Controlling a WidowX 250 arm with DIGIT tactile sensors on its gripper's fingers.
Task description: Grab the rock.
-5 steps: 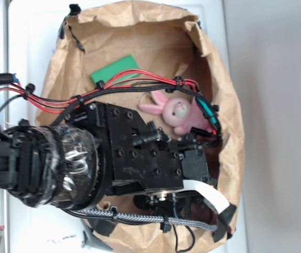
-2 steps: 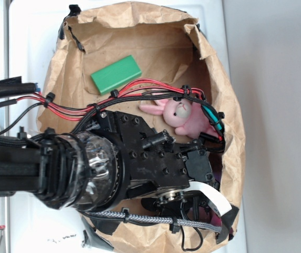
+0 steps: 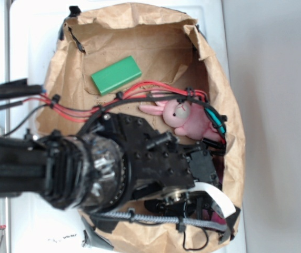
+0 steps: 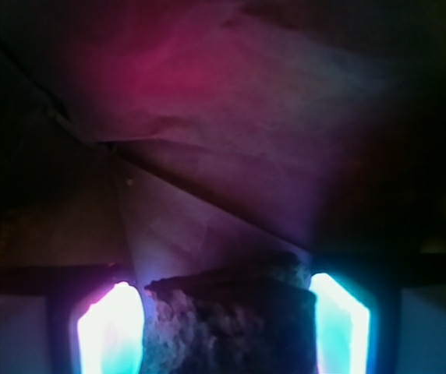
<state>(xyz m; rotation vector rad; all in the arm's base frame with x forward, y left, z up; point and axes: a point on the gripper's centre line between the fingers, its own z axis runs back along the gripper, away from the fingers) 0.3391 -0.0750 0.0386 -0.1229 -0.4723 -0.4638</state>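
In the wrist view the rock (image 4: pixel 231 319), a dark rough lump, fills the gap between my gripper's (image 4: pixel 227 323) two glowing fingertips. The left fingertip (image 4: pixel 110 327) and the right one (image 4: pixel 340 319) both touch its sides, so the gripper is shut on it. Creased brown paper lies behind it. In the exterior view the rock and the fingers are hidden under my black arm (image 3: pixel 156 163), which reaches into the lower right part of the paper bag (image 3: pixel 140 13).
A green rectangular block (image 3: pixel 116 75) lies in the upper left of the bag. A pink bunny (image 3: pixel 184 117) lies just above the arm, under red and black cables (image 3: pixel 156 89). The bag's crumpled walls (image 3: pixel 232 132) rise close around the arm.
The arm has shifted toward the bottom of the exterior view, and its cables have slid off the green block. The bunny and the block have stayed put.
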